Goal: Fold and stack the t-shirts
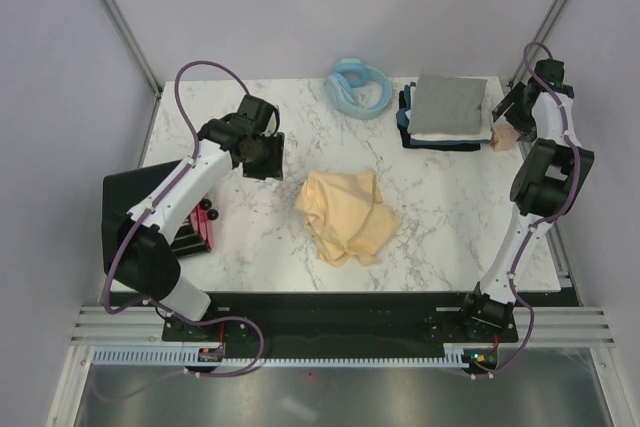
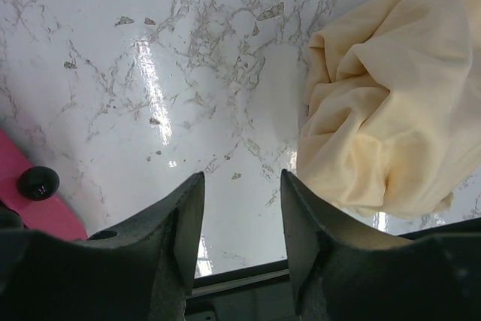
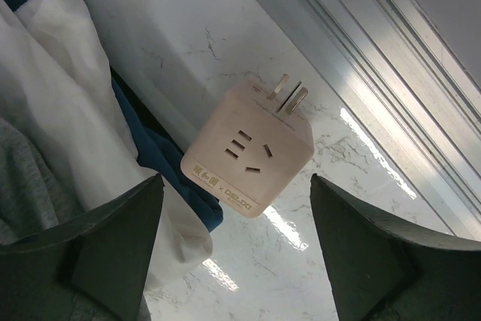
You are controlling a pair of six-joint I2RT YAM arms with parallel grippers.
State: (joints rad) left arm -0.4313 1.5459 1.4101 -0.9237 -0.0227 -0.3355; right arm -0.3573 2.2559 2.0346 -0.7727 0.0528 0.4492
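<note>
Cream t-shirt (image 1: 347, 217) crumpled mid-table; folded stack (image 1: 447, 112) far right
Pink plug adapter (image 3: 240, 140) beside the stack carries small print, hardly legible; left gripper (image 2: 240, 208) and right gripper (image 3: 234, 180) fingers apart, holding nothing.

pink plug cube (image 3: 248, 157): just ahead of right gripper (image 3: 234, 180) | blue ring (image 1: 358, 87): well left of it | black box (image 1: 150, 209): beside left gripper (image 2: 241, 174)

The surface (image 2: 225, 50) is glossy white marble-patterned stone or laminate that throws bright glare. The cream t-shirt (image 2: 391, 103) is soft, matt, creased cloth. The grey t-shirt (image 1: 450, 105) looks matt and finely knitted, and the white t-shirt (image 3: 52, 88) thin and smooth. The plug adapter (image 3: 248, 159) is smooth, satin beige plastic with bare metal prongs (image 3: 289, 94). The rail (image 3: 391, 58) is brushed metal. The left tool (image 2: 240, 186) has dark, matt, faintly grainy plastic fingers (image 2: 173, 261).
</note>
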